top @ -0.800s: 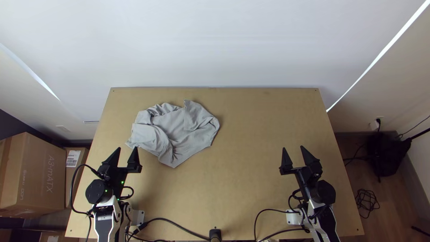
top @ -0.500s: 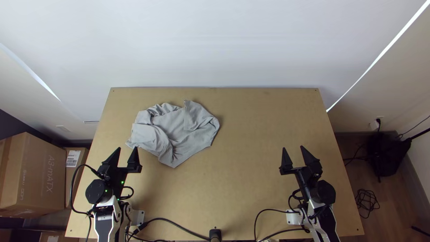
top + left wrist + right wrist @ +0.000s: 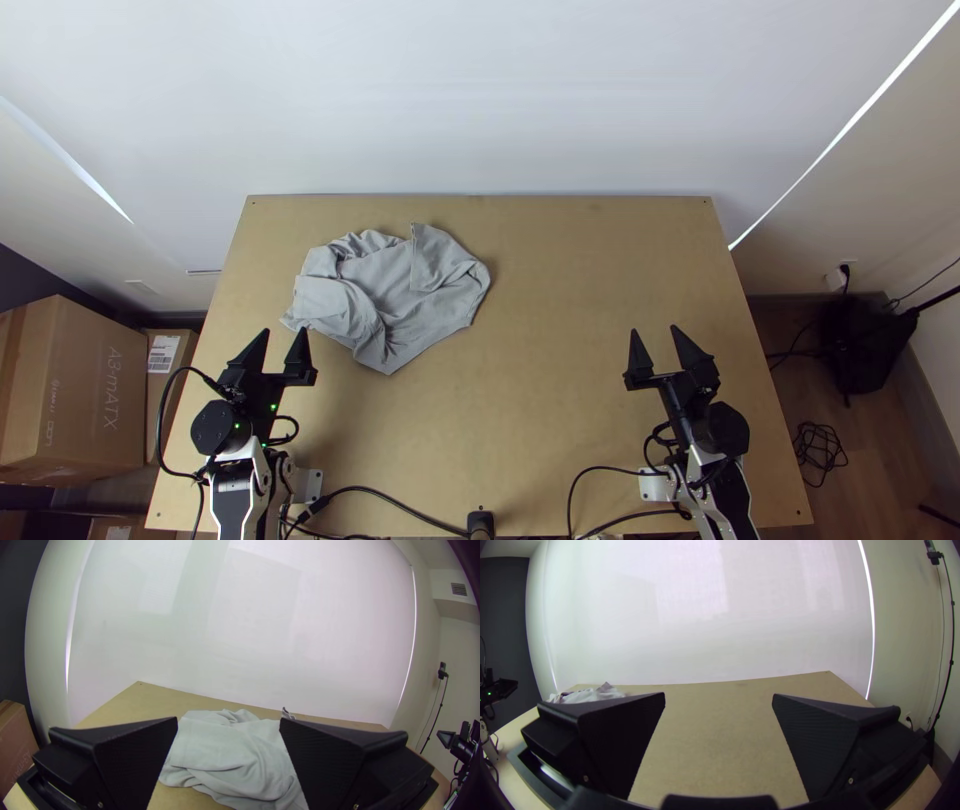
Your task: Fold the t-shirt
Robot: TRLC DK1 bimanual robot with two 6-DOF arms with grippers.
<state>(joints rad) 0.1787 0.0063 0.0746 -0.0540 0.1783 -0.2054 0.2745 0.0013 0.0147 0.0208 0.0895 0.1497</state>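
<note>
The left claw (image 3: 284, 331), in the lower left of the top view, is held wide open, with nothing gripped between its flat black fingers. The right claw (image 3: 655, 329), in the lower right, is likewise spread wide, with nothing gripped.

The light grey fabric t-shirt (image 3: 400, 290) is laid in the left half of the frame, on the upper left part of the light wooden tabletop (image 3: 560, 400). It is left bunched and rumpled, with a flap turned over near its upper right and creases gathered at its upper left. Its lower left edge is seen near the tips of the left claw; it is not touched.

At the far left, pale print is borne by a large brown cardboard box (image 3: 75, 400). Just beside it, a white printed label (image 3: 163, 353) is stuck on a smaller brown cardboard box (image 3: 172, 385).
</note>
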